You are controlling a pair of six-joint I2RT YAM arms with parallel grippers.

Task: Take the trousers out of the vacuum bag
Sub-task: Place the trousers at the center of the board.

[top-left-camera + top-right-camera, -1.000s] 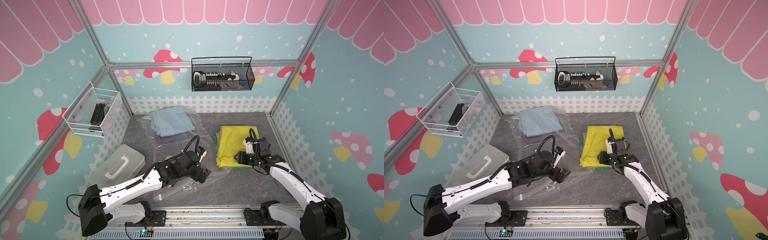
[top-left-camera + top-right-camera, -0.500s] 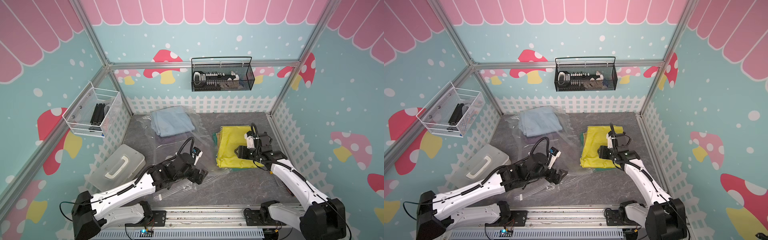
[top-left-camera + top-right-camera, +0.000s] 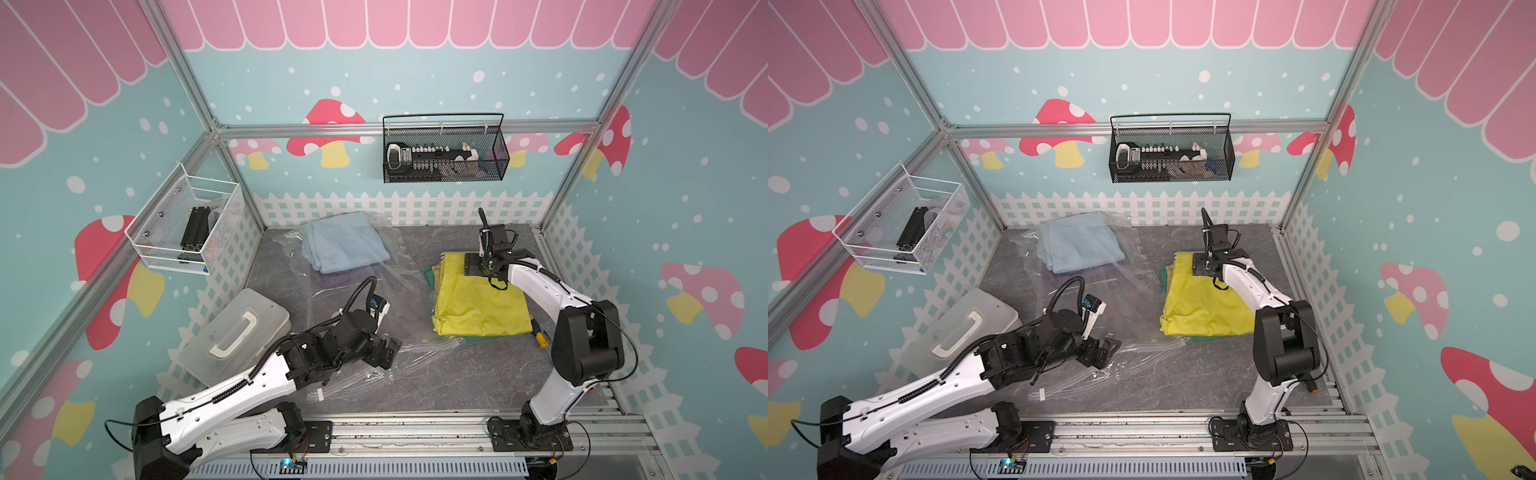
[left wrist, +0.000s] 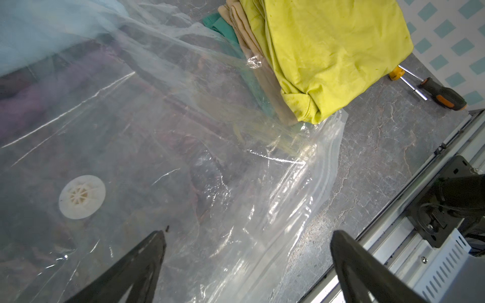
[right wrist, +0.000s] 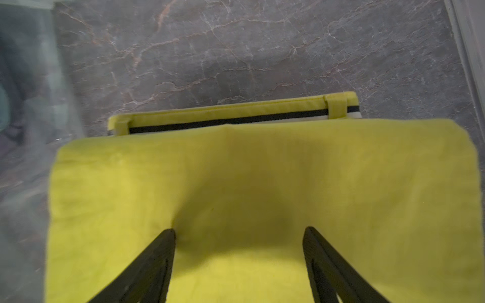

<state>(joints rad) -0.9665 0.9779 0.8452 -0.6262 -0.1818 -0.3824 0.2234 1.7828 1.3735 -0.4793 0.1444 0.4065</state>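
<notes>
Yellow trousers (image 3: 478, 299), right of centre: right gripper (image 5: 239, 230), spread empty above, should rise straight without snagging; left gripper (image 4: 249, 233) gapes over vacuum bag (image 4: 157, 131).

Black fingers (image 5: 147, 270) wide apart above yellow trousers (image 5: 262, 170) on marbled tabletop (image 5: 236, 47); blurred edge, possibly vacuum bag (image 5: 31, 78).

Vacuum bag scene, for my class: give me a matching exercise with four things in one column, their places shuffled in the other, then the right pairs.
Things
1. yellow trousers
2. light blue trousers
3. black-and-orange screwdriver
4. translucent box with white handle

Places
A. inside the vacuum bag
B. on the bare table, near its right edge
C. at the table's left edge
D. outside the bag, beneath the open right claw

Pairs: 1-D, 2-A, 3-B, 4-C
</notes>
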